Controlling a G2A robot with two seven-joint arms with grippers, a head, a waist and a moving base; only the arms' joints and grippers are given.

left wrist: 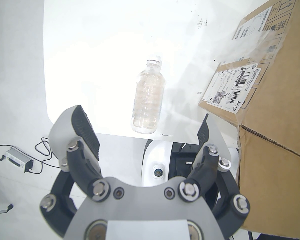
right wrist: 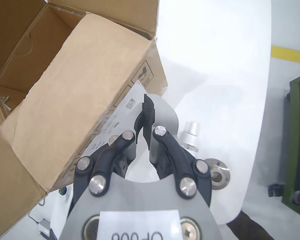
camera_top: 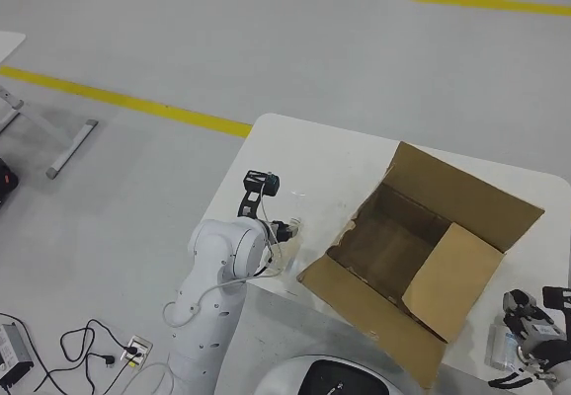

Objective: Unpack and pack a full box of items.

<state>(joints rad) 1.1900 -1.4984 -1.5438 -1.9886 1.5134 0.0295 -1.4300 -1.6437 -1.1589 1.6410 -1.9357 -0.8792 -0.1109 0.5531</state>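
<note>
An open cardboard box (camera_top: 434,252) stands on the white table (camera_top: 295,158), and its inside shows bare cardboard. A clear plastic bottle (left wrist: 147,98) lies on the table beside the box (left wrist: 270,88). My left gripper (left wrist: 142,126) hovers open just short of the bottle's base, touching nothing. My right gripper (right wrist: 145,112) is shut and empty, next to the box's (right wrist: 77,88) outer wall near the table's front right corner. A small white-capped bottle (right wrist: 190,136) and a metal flange (right wrist: 217,173) sit on the table beside it.
One box flap is folded in over part of the opening; the others are spread open. Bare table stretches behind the box (right wrist: 215,38). The table's edge is close to the clear bottle. A green frame (right wrist: 298,136) stands on the floor off the table's right side.
</note>
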